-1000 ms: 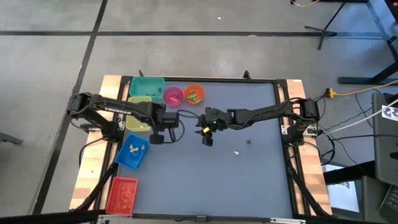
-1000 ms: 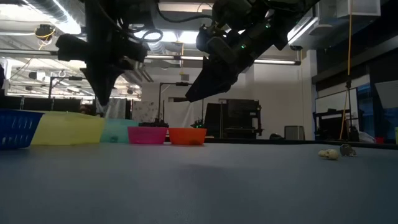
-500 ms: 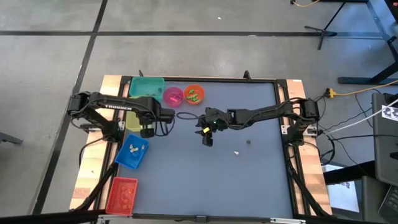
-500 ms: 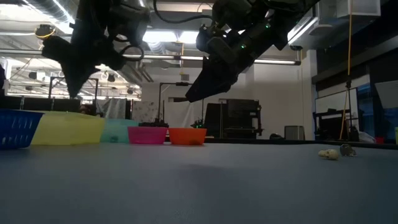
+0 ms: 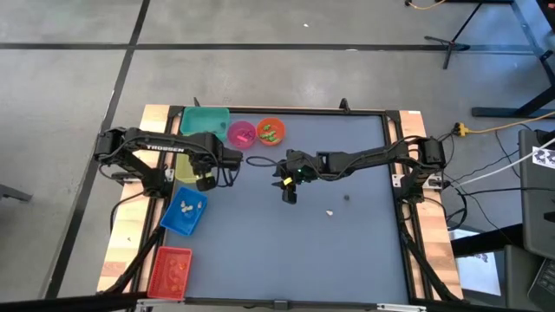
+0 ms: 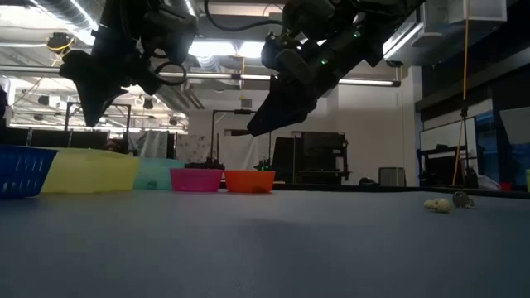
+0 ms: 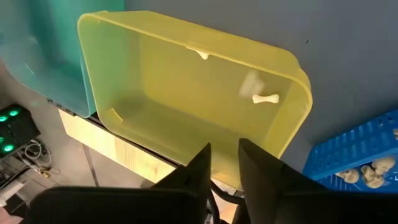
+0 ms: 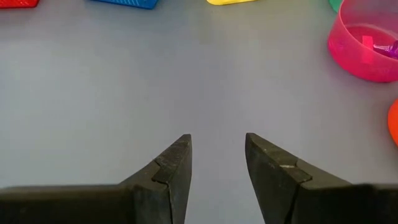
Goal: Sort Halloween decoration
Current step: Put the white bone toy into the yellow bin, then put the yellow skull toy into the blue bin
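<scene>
I am cataloguing containers along the left of the table (image 5: 347, 251): a teal bin (image 5: 205, 120) at the far corner, a yellow bin (image 7: 186, 106) just beside it, a blue bin (image 5: 184, 211) nearer me and a red bin (image 5: 170, 270) at the near corner, with a pink bowl (image 5: 242, 133) and an orange bowl (image 5: 270, 131) sitting side by side next to the teal bin. Nothing is standing between the arms and these containers. I am seeing the left end effector (image 7: 224, 165) hanging over the yellow bin, its fingers narrowly parted and holding nothing. A small white bone-shaped trinket (image 7: 265, 98) is lying inside the yellow bin near one wall. Pale trinkets (image 5: 189, 206) are lying in the blue bin, and green ones (image 5: 270, 133) in the orange bowl. The right end effector (image 8: 217, 162) is hanging above bare table near the centre, fingers moderately apart and empty. Two stray trinkets are lying right of centre on the table, close together: a pale one (image 5: 330, 211) and a dark one (image 5: 346, 197).
</scene>
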Motion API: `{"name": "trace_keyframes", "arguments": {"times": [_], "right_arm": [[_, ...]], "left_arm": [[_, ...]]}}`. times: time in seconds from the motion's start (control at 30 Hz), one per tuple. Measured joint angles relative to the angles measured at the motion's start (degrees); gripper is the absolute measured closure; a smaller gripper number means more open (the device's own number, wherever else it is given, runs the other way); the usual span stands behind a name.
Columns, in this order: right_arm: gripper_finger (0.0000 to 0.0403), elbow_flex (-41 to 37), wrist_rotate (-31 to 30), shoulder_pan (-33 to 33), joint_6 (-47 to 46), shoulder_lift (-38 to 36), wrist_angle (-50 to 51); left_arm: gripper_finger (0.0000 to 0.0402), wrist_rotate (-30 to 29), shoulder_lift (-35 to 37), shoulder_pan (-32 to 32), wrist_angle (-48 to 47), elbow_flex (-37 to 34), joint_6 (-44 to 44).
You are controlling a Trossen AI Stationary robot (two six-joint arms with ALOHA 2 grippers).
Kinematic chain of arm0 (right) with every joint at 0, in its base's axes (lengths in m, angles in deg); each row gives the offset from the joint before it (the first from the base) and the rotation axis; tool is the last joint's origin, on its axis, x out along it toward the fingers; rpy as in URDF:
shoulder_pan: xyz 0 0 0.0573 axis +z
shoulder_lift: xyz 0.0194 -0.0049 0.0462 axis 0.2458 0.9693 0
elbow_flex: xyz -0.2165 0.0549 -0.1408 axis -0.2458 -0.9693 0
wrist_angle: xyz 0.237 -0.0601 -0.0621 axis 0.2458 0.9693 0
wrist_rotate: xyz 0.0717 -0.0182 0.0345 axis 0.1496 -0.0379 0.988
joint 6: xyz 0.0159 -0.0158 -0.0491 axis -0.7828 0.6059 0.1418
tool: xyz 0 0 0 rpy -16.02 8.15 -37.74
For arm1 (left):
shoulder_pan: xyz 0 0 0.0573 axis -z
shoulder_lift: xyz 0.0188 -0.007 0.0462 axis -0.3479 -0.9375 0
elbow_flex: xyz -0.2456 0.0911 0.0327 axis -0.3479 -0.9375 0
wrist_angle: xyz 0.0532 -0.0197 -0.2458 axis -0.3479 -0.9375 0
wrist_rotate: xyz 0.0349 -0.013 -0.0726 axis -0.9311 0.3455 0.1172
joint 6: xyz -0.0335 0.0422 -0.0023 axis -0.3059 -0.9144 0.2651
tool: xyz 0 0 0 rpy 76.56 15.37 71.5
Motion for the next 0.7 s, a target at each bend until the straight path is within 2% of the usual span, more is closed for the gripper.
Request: {"name": "trace_keyframes", "arguments": {"times": [0.27, 0.53, 0.7], "right_arm": [[0.0253, 0.00, 1.42, 0.00, -0.25, -0.89, 1.85], [0.0253, 1.53, 2.90, 0.84, -0.20, -6.73, 17.00], [0.0253, 1.55, 2.51, 4.24, -1.49, -9.65, 25.37]], "left_arm": [[0.0298, 0.02, 0.00, 0.00, 0.65, 0.00, 1.59], [0.0291, 0.48, 0.00, 0.02, 0.95, -0.02, 2.89], [0.0291, 0.48, 0.00, 0.02, 2.25, -0.02, 3.17]]}}
